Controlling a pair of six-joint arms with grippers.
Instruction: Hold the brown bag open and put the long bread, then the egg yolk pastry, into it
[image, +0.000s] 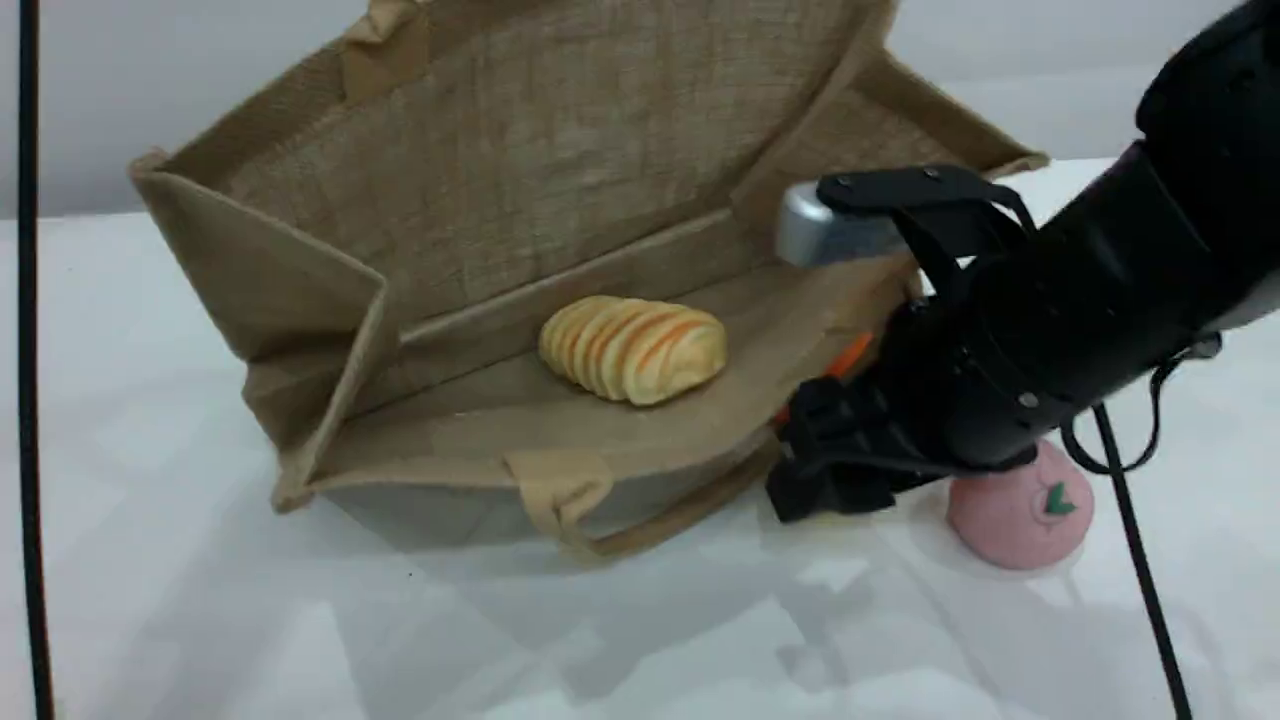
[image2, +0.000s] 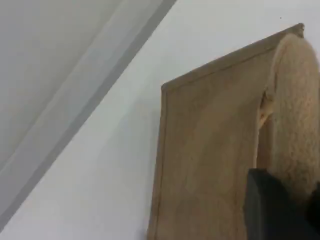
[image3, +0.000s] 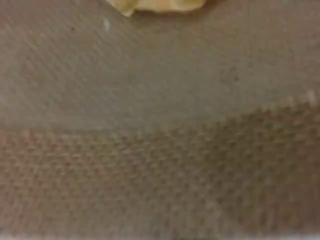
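Note:
The brown bag (image: 560, 160) lies on its side with its mouth held wide toward the camera. Inside it, on the lower wall, rests the long bread (image: 632, 348). The left wrist view shows my left gripper (image2: 292, 200) shut on the bag's beige rope handle (image2: 295, 110), beside the bag's (image2: 210, 150) panel. My right gripper (image: 800, 480) hangs open at the bag's lower right rim, with nothing seen in it. The right wrist view is filled by the bag's weave (image3: 160, 150), with an edge of the long bread (image3: 155, 4) at the top. The egg yolk pastry is out of view.
A pink ball with a green leaf mark (image: 1020, 510) sits on the white table under my right arm. Something orange (image: 850, 353) peeks out behind that arm. The bag's lower handle (image: 560, 490) lies on the table in front. A black cable (image: 30, 400) runs down the left edge.

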